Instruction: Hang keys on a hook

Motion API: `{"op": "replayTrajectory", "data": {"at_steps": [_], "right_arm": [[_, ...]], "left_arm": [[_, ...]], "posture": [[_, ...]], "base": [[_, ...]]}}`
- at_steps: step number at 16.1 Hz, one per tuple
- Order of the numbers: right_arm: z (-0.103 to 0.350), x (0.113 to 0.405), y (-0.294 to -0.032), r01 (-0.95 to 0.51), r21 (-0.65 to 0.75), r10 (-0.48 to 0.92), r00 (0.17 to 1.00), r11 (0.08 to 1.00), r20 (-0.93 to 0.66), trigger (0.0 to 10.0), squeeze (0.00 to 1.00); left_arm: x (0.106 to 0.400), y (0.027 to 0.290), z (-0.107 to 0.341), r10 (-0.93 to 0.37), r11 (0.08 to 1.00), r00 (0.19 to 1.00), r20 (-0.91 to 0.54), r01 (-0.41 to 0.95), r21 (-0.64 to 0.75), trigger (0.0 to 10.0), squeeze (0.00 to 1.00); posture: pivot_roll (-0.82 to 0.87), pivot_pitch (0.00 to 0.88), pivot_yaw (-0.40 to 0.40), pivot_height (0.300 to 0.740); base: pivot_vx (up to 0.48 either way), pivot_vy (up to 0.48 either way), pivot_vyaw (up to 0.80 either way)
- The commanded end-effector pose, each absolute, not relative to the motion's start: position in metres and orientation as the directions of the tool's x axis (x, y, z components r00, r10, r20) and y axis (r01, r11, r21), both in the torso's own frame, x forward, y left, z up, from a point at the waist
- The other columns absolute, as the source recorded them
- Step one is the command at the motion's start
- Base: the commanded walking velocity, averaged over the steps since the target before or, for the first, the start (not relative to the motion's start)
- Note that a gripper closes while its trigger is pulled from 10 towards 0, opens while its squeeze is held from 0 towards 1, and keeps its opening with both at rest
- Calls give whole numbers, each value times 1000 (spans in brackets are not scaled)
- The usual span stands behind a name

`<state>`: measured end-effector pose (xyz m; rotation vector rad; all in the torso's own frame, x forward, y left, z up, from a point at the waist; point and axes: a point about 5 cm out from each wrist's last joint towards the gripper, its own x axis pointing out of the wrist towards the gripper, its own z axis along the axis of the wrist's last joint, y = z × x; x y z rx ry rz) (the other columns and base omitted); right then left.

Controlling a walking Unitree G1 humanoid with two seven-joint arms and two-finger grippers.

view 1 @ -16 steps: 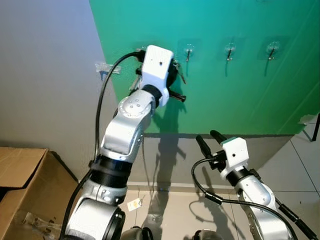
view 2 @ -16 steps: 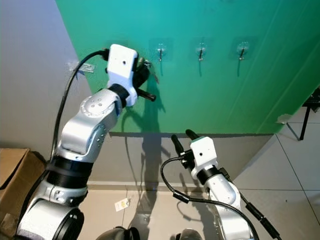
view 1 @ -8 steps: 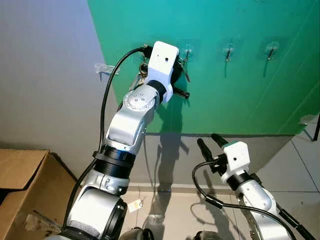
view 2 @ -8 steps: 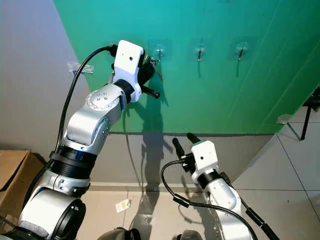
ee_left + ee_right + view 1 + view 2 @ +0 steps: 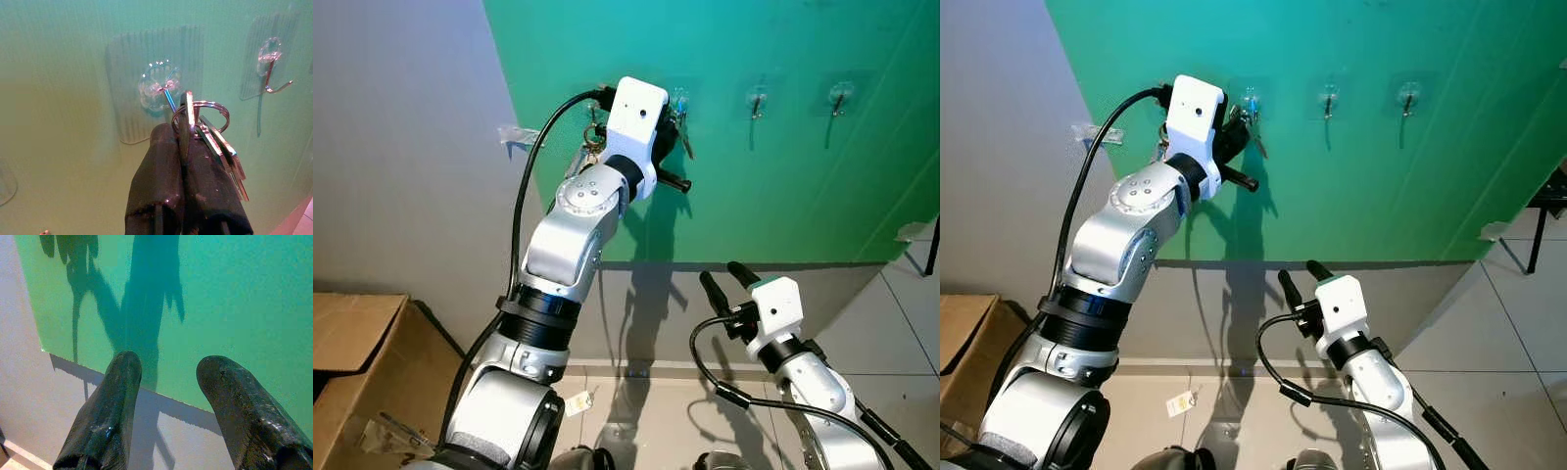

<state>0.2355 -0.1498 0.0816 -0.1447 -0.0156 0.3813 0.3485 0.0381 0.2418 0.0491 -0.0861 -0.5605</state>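
My left gripper (image 5: 182, 129) is raised against the green wall board and shut on a bunch of silver keys (image 5: 217, 147). Its key ring (image 5: 208, 108) sits right at the tip of a clear stick-on hook (image 5: 160, 88); whether the ring is over the hook cannot be told. In the left eye view the keys (image 5: 683, 139) hang beside the white wrist block, at the second hook (image 5: 679, 99) from the left. My right gripper (image 5: 723, 277) is low, near the base of the wall, open with nothing between its fingers (image 5: 113, 401).
Two more clear hooks (image 5: 756, 99) (image 5: 842, 95) are stuck on the green board to the right. A cardboard box (image 5: 357, 343) stands at the lower left. A clear clip (image 5: 516, 134) is fixed to the grey wall. A tag (image 5: 576, 400) lies on the tiled floor.
My left gripper has moved the keys slightly right along the wall, closer to the second hook from the left. The right arm has barely moved.
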Motion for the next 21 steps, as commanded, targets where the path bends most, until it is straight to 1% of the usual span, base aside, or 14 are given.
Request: {"op": "replayTrajectory", "data": {"at_steps": [1,6,8,11,12,13,15,17,18,20,21], "right_arm": [[85,236,-150,-367,-150,371,929,918,-3,10000,0],[85,236,-149,-364,-147,367,930,920,-4,10000,0],[84,235,-148,-362,-145,365,931,921,-5,10000,0],[83,234,-148,-356,-139,359,933,924,-6,10000,0],[82,234,-148,-354,-136,356,934,925,-8,10000,0],[82,234,-148,-352,-134,355,935,926,-9,10000,0],[79,233,-146,-354,-126,356,935,927,-13,10000,0],[79,233,-146,-356,-124,358,934,926,-14,10000,0],[78,232,-146,-357,-125,358,933,926,-15,10000,0],[78,231,-146,-359,-129,360,933,925,-14,10000,0],[79,232,-146,-358,-129,359,933,925,-14,10000,0]], "left_arm": [[352,38,245,-524,851,850,56,518,89,10000,0],[365,35,246,-517,849,856,12,510,137,10000,0],[376,33,249,-512,846,859,-13,507,166,10000,0],[387,36,238,-495,838,858,-136,512,186,10000,0],[390,40,233,-479,838,858,-185,510,192,10000,0],[391,42,231,-474,839,858,-199,509,193,10000,0],[399,58,211,-423,855,851,-311,489,175,10000,0],[402,65,202,-399,865,848,-349,474,162,10000,0],[403,70,200,-383,874,857,-345,457,165,10000,0],[404,67,211,-414,886,881,-228,448,122,10000,0],[403,65,214,-423,877,887,-186,452,161,10000,0]], "posture": [[-206,33,78,740],[-213,32,88,740],[-216,32,96,740],[-217,33,112,740],[-216,34,117,740],[-212,33,120,740],[-205,32,121,740],[-204,33,121,740],[-205,31,118,740],[-207,33,115,740],[-206,33,113,740]], "base": [[0,0,0],[0,0,0],[0,0,0],[0,0,0],[0,0,0],[0,0,0],[0,0,0],[0,0,0],[0,0,0],[0,0,0],[0,0,0]]}}
